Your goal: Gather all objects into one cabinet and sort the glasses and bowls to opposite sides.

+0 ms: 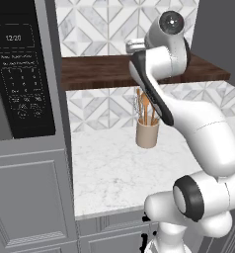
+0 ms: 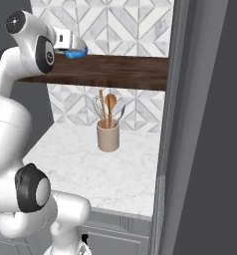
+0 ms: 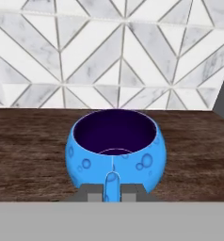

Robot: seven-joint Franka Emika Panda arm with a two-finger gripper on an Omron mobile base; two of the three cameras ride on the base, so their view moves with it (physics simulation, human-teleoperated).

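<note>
One blue cup (image 3: pixel 116 149) clamped in tool (image 3: pixel 111 192), fingers pinched on handle, upright over brown wooden shelf (image 3: pixel 29 155); tiled wall (image 3: pixel 109 52) behind.

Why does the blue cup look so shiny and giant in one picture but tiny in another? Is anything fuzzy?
Hand view: the blue cup sits right at the camera, sharp, with a dark inside and darker blue rings on its side. Right base view: it is small and far, at the gripper, slightly soft. Left base view: the microwave print is blurry.
</note>
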